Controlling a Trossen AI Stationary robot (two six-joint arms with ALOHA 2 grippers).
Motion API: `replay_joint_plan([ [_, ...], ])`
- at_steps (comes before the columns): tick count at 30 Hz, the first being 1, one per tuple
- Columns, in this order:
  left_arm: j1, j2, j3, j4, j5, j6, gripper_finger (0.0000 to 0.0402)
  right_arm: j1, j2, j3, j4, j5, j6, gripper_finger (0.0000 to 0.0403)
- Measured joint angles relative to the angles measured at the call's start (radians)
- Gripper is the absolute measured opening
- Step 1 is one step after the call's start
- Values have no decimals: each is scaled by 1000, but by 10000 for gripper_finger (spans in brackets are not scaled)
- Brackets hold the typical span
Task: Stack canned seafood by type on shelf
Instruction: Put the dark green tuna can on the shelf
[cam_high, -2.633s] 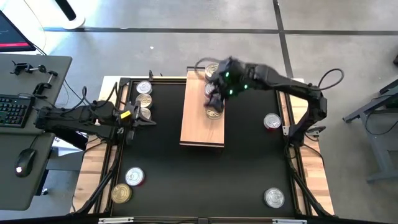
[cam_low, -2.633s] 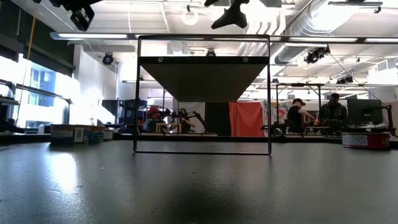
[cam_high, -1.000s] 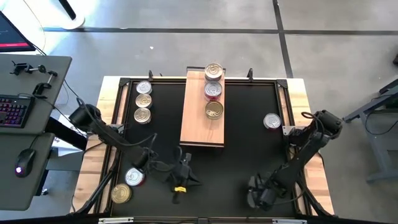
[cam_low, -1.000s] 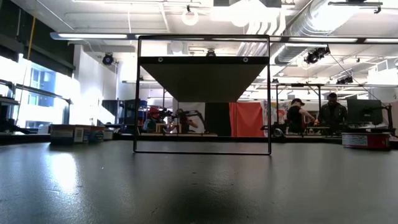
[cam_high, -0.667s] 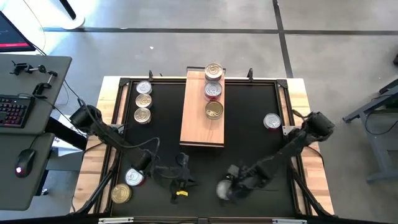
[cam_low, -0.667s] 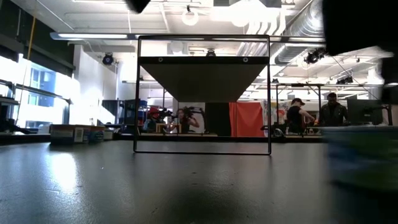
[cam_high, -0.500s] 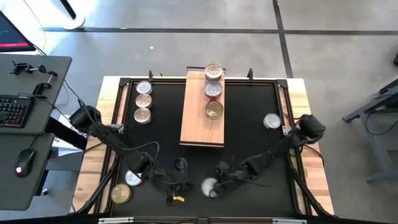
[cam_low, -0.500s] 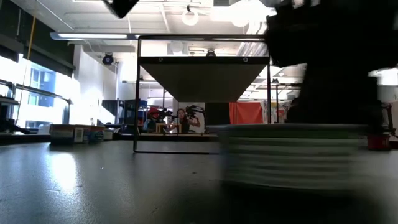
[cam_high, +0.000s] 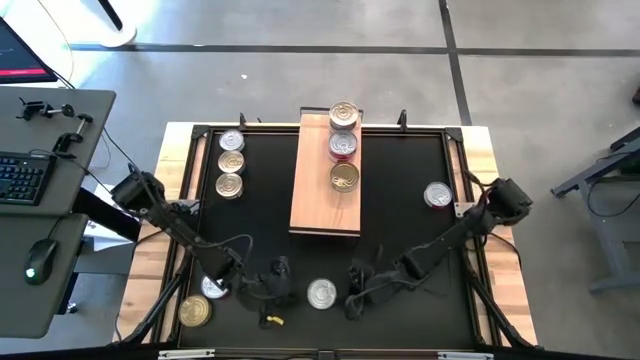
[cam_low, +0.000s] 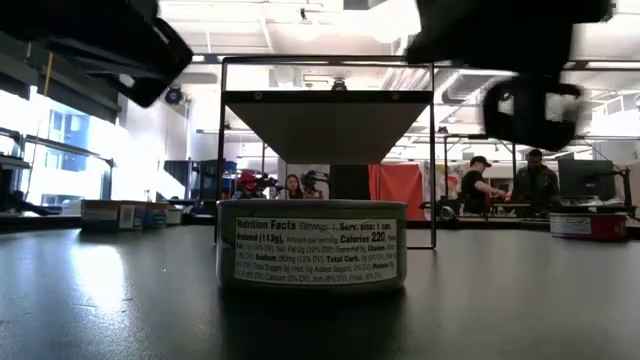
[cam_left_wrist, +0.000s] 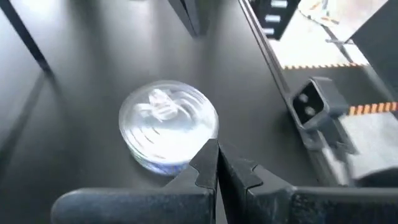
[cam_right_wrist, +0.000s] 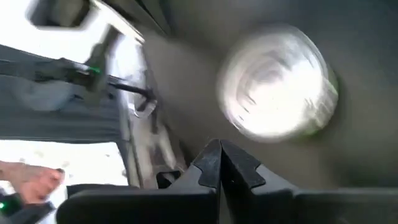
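One silver tin (cam_high: 321, 293) of the canned seafood stands upright on the black table near the middle of its near edge; the low view shows its printed side label (cam_low: 312, 245). My left gripper (cam_high: 274, 292) is shut, just left of it. My right gripper (cam_high: 353, 300) is shut, just right of it, with a gap to the tin (cam_right_wrist: 277, 90). The shelf (cam_high: 310, 190), a light wooden board, lies at the far middle with three tins (cam_high: 343, 146) in a row along it. My left gripper comes in slanting down from the table's left, and its shut fingertips (cam_left_wrist: 208, 155) stand right at the tin's rim (cam_left_wrist: 198, 142). Whether they touch it, I cannot tell.
Three tins (cam_high: 230, 162) stand in a row at the far left. Two more (cam_high: 204, 300) sit at the near left corner, and one red-sided tin (cam_high: 437, 195) at the right edge. A black wire frame (cam_low: 325, 150) stands behind the tin in the low view.
My right gripper has swept from the near right corner toward the table's left along the near edge, turning as it went. The tin has slid with it to the near middle and stands upright there. My left gripper has come down toward the near edge beside the tin.
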Motion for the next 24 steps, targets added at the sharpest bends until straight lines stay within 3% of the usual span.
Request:
replay_joint_plan([
  [6, 60, 25, -21, 61, 28, 147, 0, 18, 49, -1, -180, 37, 161, 0],
  [13, 87, 113, -20, 103, 122, 189, 0, -18, 92, -1, -156, 52, 191, 0],
  [24, 77, 250, 88, 113, 81, 177, 0, -48, 103, 0, -127, 9, 190, 0],
])
